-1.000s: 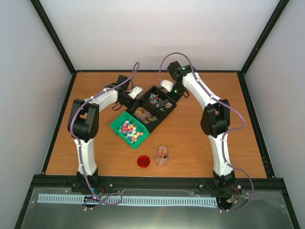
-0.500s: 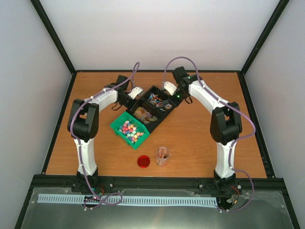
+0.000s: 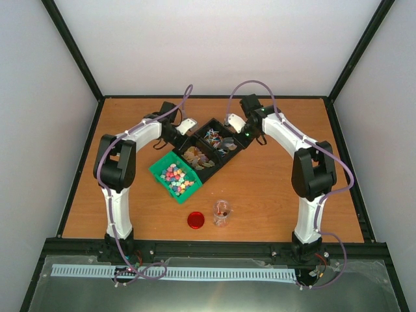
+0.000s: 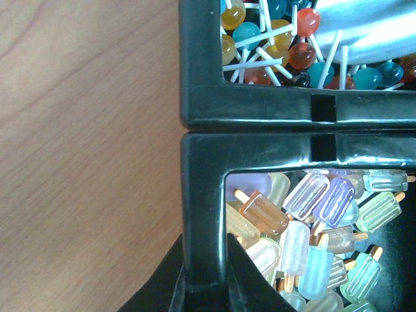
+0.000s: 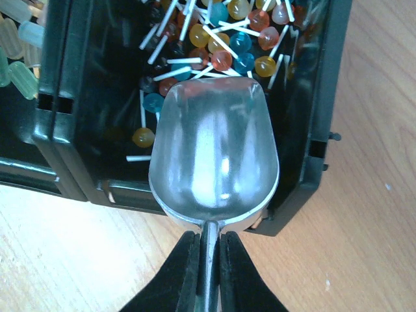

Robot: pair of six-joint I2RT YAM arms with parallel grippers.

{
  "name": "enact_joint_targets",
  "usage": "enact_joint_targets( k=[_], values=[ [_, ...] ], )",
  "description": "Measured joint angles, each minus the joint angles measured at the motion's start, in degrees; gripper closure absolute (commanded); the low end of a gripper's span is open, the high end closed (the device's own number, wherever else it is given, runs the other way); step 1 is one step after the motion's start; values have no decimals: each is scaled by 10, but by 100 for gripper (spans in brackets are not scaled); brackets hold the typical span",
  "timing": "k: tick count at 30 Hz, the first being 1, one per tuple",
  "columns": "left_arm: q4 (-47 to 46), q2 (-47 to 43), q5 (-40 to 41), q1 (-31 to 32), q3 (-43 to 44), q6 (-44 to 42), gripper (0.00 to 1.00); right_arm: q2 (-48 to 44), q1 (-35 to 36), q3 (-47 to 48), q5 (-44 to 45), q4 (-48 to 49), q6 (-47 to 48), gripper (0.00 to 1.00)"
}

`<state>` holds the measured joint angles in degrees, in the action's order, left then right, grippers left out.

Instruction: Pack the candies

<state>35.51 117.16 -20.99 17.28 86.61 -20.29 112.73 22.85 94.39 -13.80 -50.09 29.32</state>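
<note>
The candies (image 3: 176,179), pastel pink, yellow, blue and white lumps, fill a green bin (image 3: 158,167) left of centre. My left gripper (image 3: 185,127) (image 4: 207,273) is shut on the wall of a black bin (image 4: 203,188) that holds popsicle-shaped sweets (image 4: 305,221). My right gripper (image 3: 233,122) (image 5: 209,260) is shut on the handle of a metal scoop (image 5: 214,149). The scoop is empty and hangs over the near edge of the black lollipop bin (image 5: 318,97), with lollipops (image 5: 234,32) beyond its tip.
A small clear jar (image 3: 221,212) with a few items inside stands near the front. Its red lid (image 3: 195,220) lies beside it on the left. The black bins (image 3: 221,151) sit side by side between both grippers, on the wooden table (image 3: 273,188).
My right arm's elbow has swung out to the right, and its gripper with the scoop has shifted slightly right over the lollipop bin. My left gripper has kept its hold.
</note>
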Motion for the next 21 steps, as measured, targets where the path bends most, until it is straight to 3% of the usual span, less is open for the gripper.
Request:
enact_joint_targets(
  k=[12,21],
  values=[
    [9,3,-13,8,0,-14,91,19,-8,38,6,-70,-3,97],
    [9,3,-16,8,1,-18,91,44,-6,49,-19,-33,-14,97]
  ],
)
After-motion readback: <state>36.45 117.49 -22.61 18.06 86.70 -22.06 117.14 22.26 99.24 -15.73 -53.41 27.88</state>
